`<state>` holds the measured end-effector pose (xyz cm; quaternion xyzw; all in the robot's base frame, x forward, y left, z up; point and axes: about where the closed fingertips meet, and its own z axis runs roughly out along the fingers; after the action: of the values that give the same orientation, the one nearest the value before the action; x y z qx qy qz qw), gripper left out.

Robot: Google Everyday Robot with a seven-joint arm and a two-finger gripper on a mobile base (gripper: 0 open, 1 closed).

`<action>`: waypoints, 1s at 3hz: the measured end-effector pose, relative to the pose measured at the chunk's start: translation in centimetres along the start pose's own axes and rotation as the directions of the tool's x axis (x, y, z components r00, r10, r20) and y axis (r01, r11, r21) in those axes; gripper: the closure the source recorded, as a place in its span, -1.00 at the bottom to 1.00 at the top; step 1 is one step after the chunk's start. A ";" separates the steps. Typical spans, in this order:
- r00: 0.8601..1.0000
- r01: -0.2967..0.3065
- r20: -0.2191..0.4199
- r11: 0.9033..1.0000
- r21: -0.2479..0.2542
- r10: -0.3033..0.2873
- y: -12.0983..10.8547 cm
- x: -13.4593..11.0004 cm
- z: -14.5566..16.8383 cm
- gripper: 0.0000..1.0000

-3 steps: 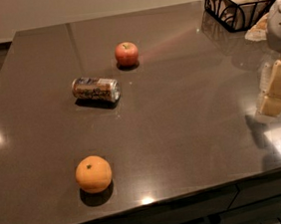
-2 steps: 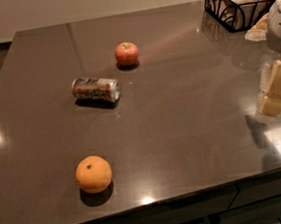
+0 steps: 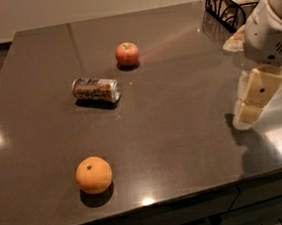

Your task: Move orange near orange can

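Slight leftward creep of the tool (image 3: 248,108) over the right side of the bench (image 3: 183,130) since a second ago; no shift in anything else. Hanging now well apart from every task item, with nothing visibly carried. Released, not clenched.

Orange (image 3: 94,175) sitting near the front edge, left of centre, untouched. Orange can (image 3: 96,89) lying on its side further back, well apart from the orange, with an apple (image 3: 126,54) beyond it.

Step in hand, probably: the approach, before any grasp. Next: reach across to the front left, come down over the orange, and close gently, since round and likely to roll. Then carry back and set down just beside the can without nudging it.

Count: one orange, one can, one apple, one wire basket (image 3: 220,8) at the back right corner, one tool.
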<state>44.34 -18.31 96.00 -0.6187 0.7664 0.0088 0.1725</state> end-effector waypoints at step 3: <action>0.952 0.213 0.251 0.967 -0.138 -0.174 8.2 -9.4 5.3 -1.00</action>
<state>39.51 -6.26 92.02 -0.6975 0.6725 0.1286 0.2114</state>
